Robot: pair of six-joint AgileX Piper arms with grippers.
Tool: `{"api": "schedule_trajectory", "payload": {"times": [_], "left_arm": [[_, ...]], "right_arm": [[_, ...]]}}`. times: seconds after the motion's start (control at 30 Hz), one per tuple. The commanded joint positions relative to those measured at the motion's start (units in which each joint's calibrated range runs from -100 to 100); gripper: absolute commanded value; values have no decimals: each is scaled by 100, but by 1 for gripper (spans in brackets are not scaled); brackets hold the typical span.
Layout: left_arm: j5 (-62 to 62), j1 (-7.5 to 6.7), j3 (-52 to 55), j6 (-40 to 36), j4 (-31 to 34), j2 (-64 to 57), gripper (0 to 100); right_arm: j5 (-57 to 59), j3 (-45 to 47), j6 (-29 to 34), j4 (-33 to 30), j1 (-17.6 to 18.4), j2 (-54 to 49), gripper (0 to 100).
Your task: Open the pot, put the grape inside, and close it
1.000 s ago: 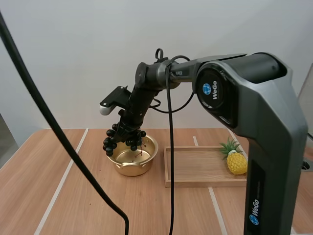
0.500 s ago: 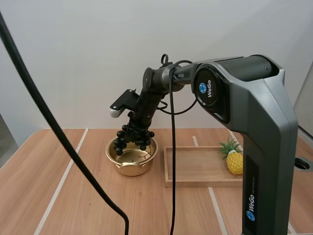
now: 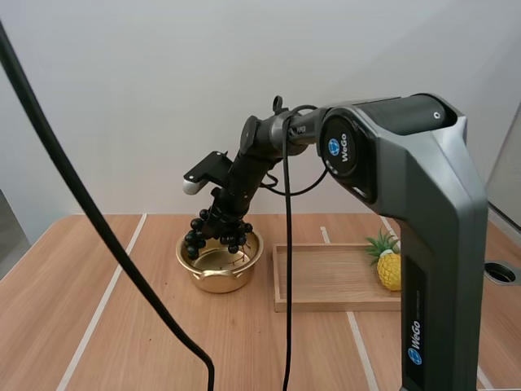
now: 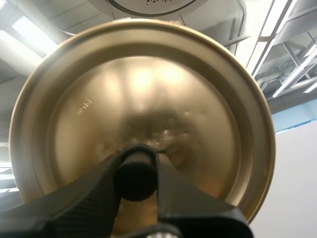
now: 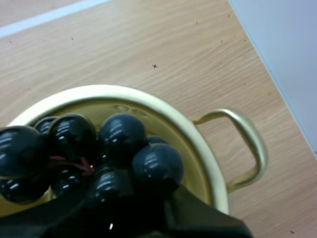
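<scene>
Gripper R [image 3: 218, 221], high view: 2 fingers pinch grape bunch [image 3: 213, 236], long axis sideways, hanging just above open pot [image 3: 213, 281]. L wrist: gripper L [image 4: 136, 171] clamps lid [image 4: 143, 89] by knob. R wrist: bunch over pot interior.

Pot [image 3: 216, 282] and lid [image 4: 148, 89] are gold, grapes [image 5: 121, 139] glossy black, pineapple [image 3: 389, 274] yellow, tray [image 3: 326, 281] pale wood.

A small pineapple [image 3: 389, 271] sits in the wooden tray [image 3: 326, 281] on the table [image 3: 41, 326].
</scene>
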Motion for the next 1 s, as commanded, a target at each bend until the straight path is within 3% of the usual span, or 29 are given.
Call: {"api": "schedule_trajectory", "payload": {"times": [0.0,0.97], "left_arm": [[-188,-24,-36,-1,50,-19,0],[-188,-24,-36,-1,50,-19,0]], "right_arm": [[-14,-6,-48,84,-7,60,0],[147,41,-48,161,-7,746,0]]}}
